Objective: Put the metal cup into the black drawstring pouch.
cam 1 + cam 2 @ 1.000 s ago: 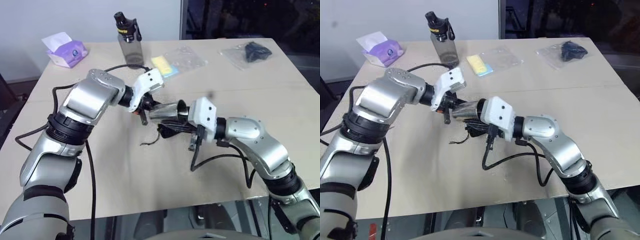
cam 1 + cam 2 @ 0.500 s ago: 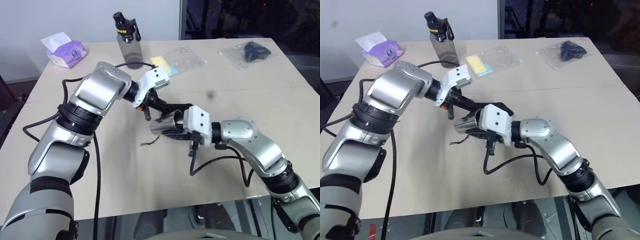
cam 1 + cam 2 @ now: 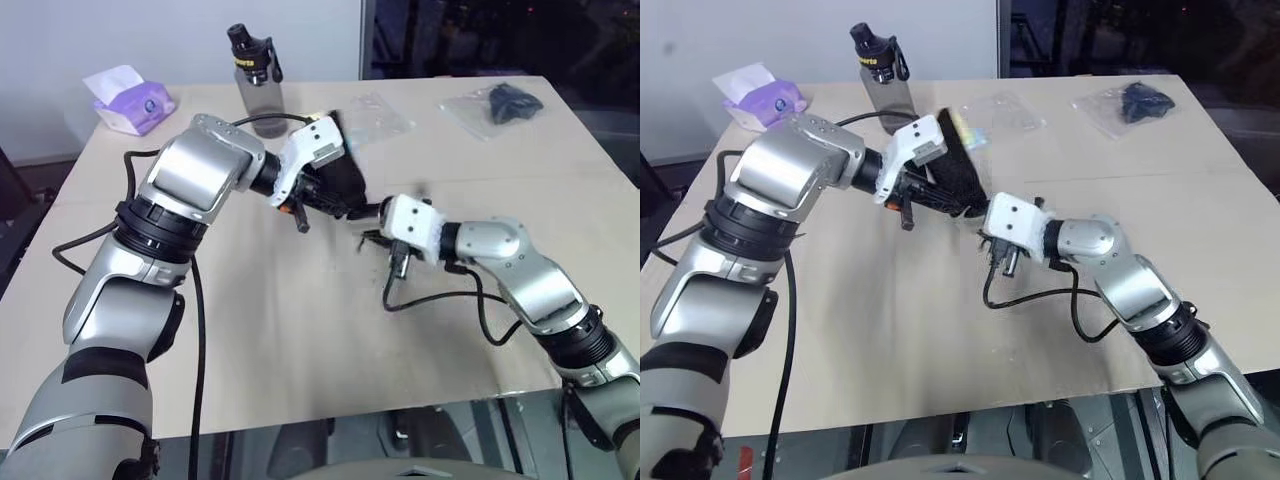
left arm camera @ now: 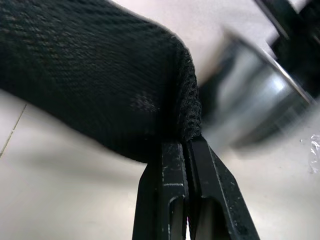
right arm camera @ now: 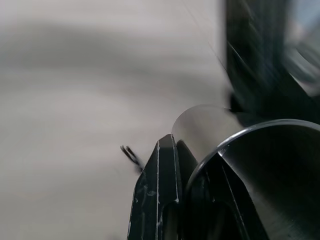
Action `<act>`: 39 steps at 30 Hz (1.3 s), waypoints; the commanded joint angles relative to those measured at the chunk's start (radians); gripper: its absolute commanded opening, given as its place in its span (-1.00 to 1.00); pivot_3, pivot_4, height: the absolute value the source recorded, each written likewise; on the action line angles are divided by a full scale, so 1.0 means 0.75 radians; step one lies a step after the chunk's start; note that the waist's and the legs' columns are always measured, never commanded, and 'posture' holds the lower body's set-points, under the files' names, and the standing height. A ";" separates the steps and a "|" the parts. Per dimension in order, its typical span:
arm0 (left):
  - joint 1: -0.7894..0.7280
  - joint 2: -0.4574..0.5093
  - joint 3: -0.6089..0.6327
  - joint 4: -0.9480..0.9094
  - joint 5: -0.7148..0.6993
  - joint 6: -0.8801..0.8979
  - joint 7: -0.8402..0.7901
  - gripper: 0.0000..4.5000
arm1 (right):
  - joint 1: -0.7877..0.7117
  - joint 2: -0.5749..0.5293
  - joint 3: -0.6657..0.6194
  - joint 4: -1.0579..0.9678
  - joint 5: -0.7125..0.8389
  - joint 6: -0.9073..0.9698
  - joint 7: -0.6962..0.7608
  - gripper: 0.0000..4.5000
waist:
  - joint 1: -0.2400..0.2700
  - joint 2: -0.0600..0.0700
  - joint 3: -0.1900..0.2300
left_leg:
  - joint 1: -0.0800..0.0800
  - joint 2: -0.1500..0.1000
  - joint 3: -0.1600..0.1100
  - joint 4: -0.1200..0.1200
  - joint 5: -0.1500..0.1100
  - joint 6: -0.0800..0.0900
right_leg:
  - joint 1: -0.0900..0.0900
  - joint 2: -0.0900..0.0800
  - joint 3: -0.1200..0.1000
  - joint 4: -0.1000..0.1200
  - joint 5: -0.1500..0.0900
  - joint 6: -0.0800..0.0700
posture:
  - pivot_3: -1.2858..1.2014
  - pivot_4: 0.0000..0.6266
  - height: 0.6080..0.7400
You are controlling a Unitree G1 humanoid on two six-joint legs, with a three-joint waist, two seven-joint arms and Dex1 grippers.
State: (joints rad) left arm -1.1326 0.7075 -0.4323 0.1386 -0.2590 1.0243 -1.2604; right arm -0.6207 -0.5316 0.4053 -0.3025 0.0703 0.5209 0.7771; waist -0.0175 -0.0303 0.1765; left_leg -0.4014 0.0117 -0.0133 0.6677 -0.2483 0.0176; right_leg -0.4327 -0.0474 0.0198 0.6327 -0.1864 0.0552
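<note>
The black drawstring pouch (image 3: 336, 184) hangs raised above the table's middle, and my left gripper (image 4: 187, 145) is shut on the edge of its knitted fabric (image 4: 100, 85). Just right of the pouch, my right gripper (image 5: 182, 155) is shut on the rim of the metal cup (image 5: 272, 170), one finger outside the wall and one inside. In the left wrist view the shiny cup (image 4: 255, 100) shows blurred right beside the pouch's edge. In the eye views the pouch and the right gripper hide most of the cup. A thin cord end hangs by my right gripper.
At the table's far side stand a grey bottle with a black cap (image 3: 257, 80) and a purple tissue pack (image 3: 130, 98). A clear packet (image 3: 378, 112) and a clear bag with a black item (image 3: 500, 105) lie far right. Black cables trail under both arms.
The pouch has come up off the table and now hangs from my left gripper. My right gripper has carried the cup forward and to the right, up against the pouch.
</note>
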 commanded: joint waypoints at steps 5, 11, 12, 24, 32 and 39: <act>-0.030 0.008 -0.008 0.001 0.050 -0.064 0.004 -1.00 | -0.013 0.110 -0.215 -0.107 0.091 0.043 -0.115 -0.97 | 0.001 0.000 0.000 | 0.000 0.000 0.000 0.000 0.000 0.000 | 0.000 0.000 0.000 0.002 0.000 0.000 | 0.03 -0.52 1.00; -0.039 -0.044 0.012 0.110 0.131 -0.128 0.099 -1.00 | 0.034 0.178 -0.334 -0.201 0.156 0.136 -0.210 -0.97 | 0.006 0.000 0.000 | 0.000 0.000 0.000 0.000 0.000 0.000 | 0.000 0.000 0.000 0.002 0.000 -0.001 | 0.03 -0.52 1.00; -0.045 -0.061 0.023 0.135 0.142 -0.142 0.121 -1.00 | 0.049 0.198 -0.358 -0.224 0.189 0.165 -0.223 -0.97 | 0.007 0.000 0.000 | 0.000 0.000 -0.001 0.000 0.000 0.000 | 0.000 0.000 0.000 0.002 0.000 -0.001 | 0.03 -0.52 1.00; -0.072 -0.226 0.164 0.331 0.143 -0.132 0.298 -1.00 | 0.196 0.168 -0.333 -0.373 0.376 0.314 -0.190 -0.97 | -0.002 0.000 0.000 | 0.000 0.000 0.000 0.000 0.000 0.000 | 0.000 0.000 0.000 0.002 0.001 -0.001 | 0.03 -0.52 1.00; -0.076 -0.251 0.161 0.298 0.135 -0.094 0.287 -1.00 | 0.173 0.211 -0.126 -0.228 0.227 0.206 -0.234 -0.97 | 0.000 0.000 0.000 | 0.000 0.000 0.000 0.000 0.000 0.000 | 0.000 0.000 0.000 0.003 0.001 -0.001 | 0.03 -0.52 1.00; -0.055 -0.227 0.142 0.232 0.136 -0.087 0.258 -1.00 | 0.131 0.264 -0.130 -0.125 0.107 0.159 -0.352 -0.97 | 0.000 0.000 0.000 | 0.000 0.000 0.000 0.001 0.000 0.000 | 0.000 0.000 0.000 0.003 0.001 -0.001 | 0.03 -0.52 1.00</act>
State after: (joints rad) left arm -1.1685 0.5233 -0.3264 0.3635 -0.1521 0.9629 -1.0542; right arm -0.5041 -0.3492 0.3340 -0.3729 0.1587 0.6666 0.5341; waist -0.0172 -0.0302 0.1765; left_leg -0.4014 0.0114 -0.0137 0.6681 -0.2484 0.0177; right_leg -0.4330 -0.0475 0.0199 0.6349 -0.1860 0.0545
